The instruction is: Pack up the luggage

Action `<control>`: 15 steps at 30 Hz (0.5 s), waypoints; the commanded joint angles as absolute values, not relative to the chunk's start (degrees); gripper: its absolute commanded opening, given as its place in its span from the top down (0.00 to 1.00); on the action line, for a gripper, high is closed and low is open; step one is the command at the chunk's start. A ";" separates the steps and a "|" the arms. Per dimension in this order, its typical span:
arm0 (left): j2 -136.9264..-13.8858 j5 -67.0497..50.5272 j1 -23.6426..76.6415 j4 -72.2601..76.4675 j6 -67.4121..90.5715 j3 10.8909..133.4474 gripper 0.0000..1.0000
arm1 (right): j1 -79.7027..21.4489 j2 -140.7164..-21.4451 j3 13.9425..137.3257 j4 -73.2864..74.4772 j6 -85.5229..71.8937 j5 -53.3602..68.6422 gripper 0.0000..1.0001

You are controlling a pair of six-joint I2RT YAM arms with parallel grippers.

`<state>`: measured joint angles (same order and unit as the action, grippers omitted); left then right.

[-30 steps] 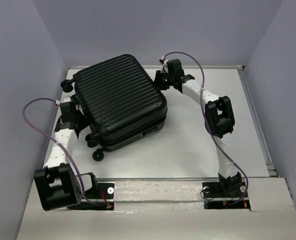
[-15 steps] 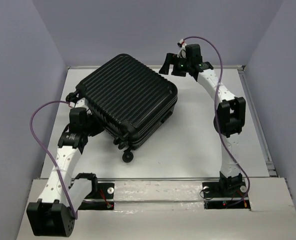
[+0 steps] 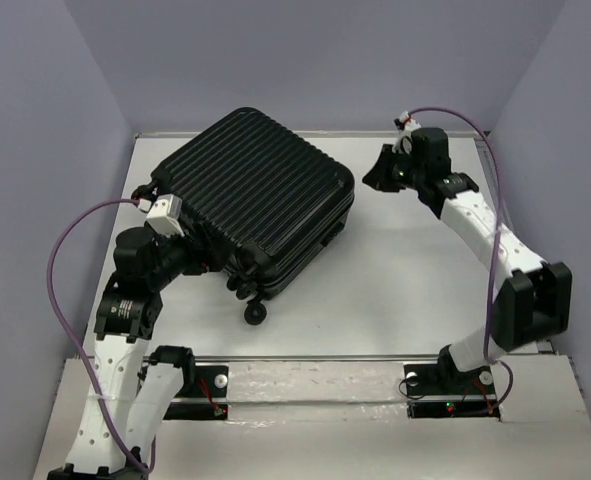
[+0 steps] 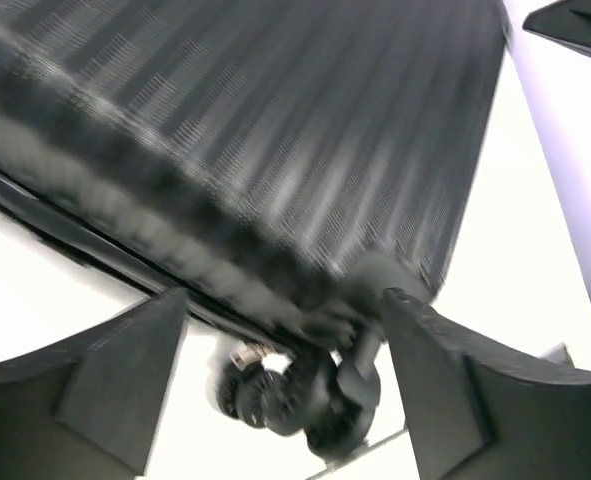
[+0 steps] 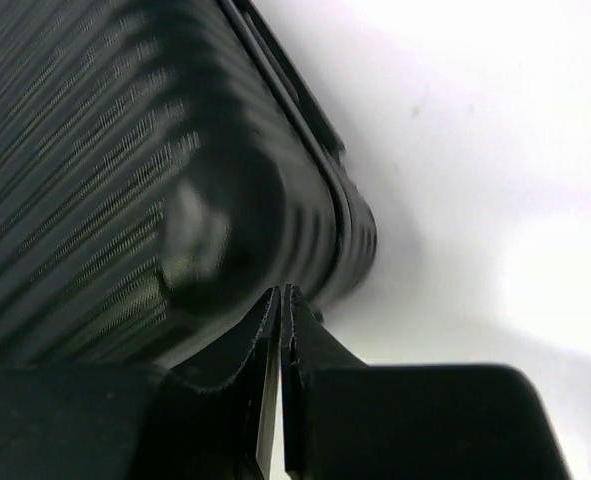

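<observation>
Luggage [image 3: 255, 205], wheels [image 4: 305, 395] near left fingers [image 4: 105, 380], clear of right fingers [image 5: 225, 400]

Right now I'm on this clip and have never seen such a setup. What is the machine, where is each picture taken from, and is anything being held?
Two white robot arms are bolted at the near edge of a white table. The wide picture looks down from above and behind them. The other two come from a small camera on each wrist, so each shows its own fingers. On the table lies a black ribbed suitcase, closed and flat, with its wheels at the near end. The left arm's fingers are spread open at that wheeled end, not clamped on anything. The right arm's fingers are pressed shut on nothing, apart from the case. Both wrist pictures are blurred.
</observation>
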<state>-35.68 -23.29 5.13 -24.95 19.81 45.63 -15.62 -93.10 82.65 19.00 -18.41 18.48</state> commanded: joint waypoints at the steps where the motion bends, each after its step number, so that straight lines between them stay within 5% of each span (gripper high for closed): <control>1: -31.65 -30.76 7.90 -29.70 14.77 44.39 0.05 | -15.91 -78.51 68.24 10.46 -21.35 11.17 0.90; 4: -28.13 -30.50 10.36 -31.72 14.15 42.89 0.01 | -15.91 -69.28 55.79 6.96 -23.11 11.95 0.87; 10: -25.84 -27.78 13.97 -32.34 13.45 40.78 0.01 | -15.91 -62.59 44.40 6.59 -24.17 16.25 0.35; 15: -27.15 -29.09 15.99 -30.85 13.45 39.81 0.01 | -15.91 -61.17 41.49 5.71 -24.08 18.54 0.32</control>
